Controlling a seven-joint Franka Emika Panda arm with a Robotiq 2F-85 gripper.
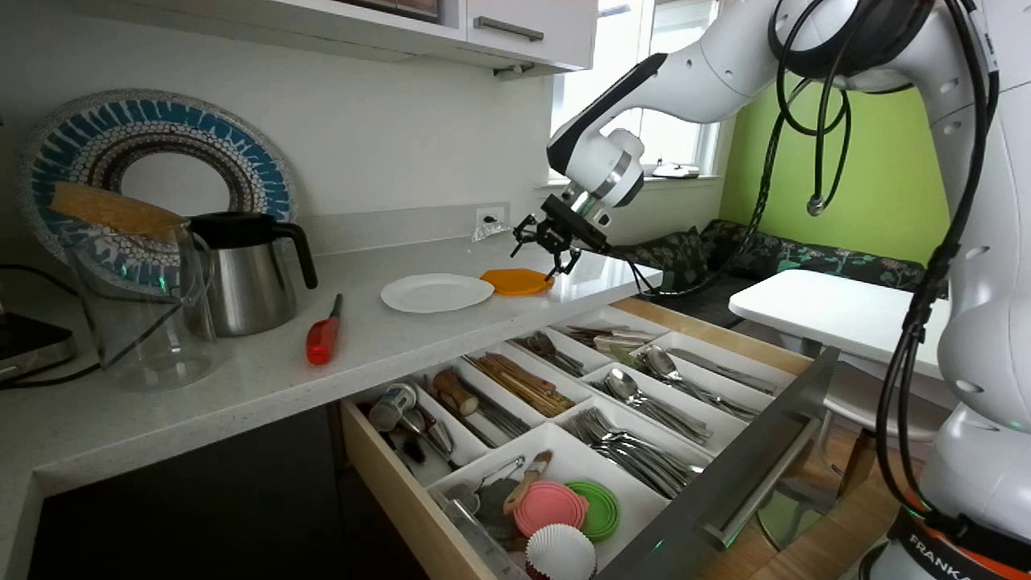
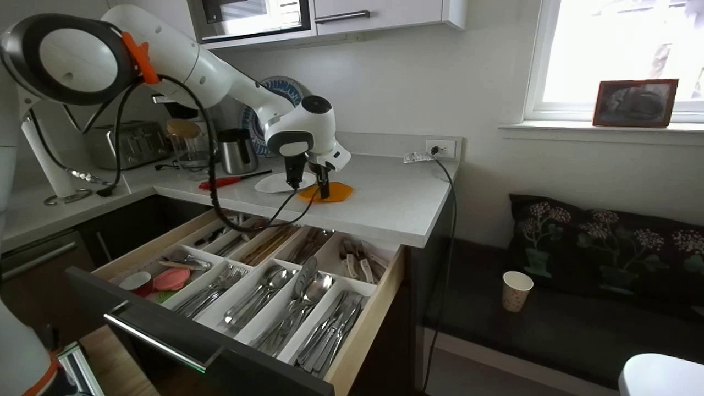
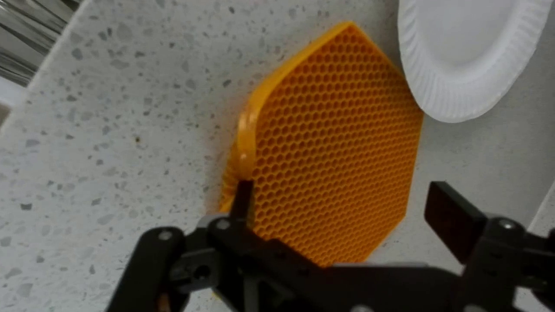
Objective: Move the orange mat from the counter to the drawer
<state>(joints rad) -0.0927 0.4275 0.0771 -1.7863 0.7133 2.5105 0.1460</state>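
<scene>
Spread wide with nothing in its grip, the pincer [image 3: 341, 186] is low at the orange mat [image 3: 334, 138]; in the wrist view the finger [image 3: 243, 197] on the left overlaps the mat's edge, whether touching is unclear, and the right one stands apart from it. From the left in an exterior view, the desk [image 1: 266, 379] carries a glass jug [image 1: 173, 354], a blue-patterned round dish [image 1: 262, 161] on edge behind it, a steel carafe [image 1: 254, 294], a red-handled tool [image 1: 324, 338], then a white plate [image 1: 436, 294]. That plate crowds the mat, which lies to its right on the desk, toward the far end; the drawer [image 1: 401, 501] stands open below, its compartments full of cutlery [image 1: 624, 443]. Bright orange and roughly hexagonal, the mat shows a honeycomb face, its left side in the wrist view bent into a smooth lip above a ribbed orange strip.
</scene>
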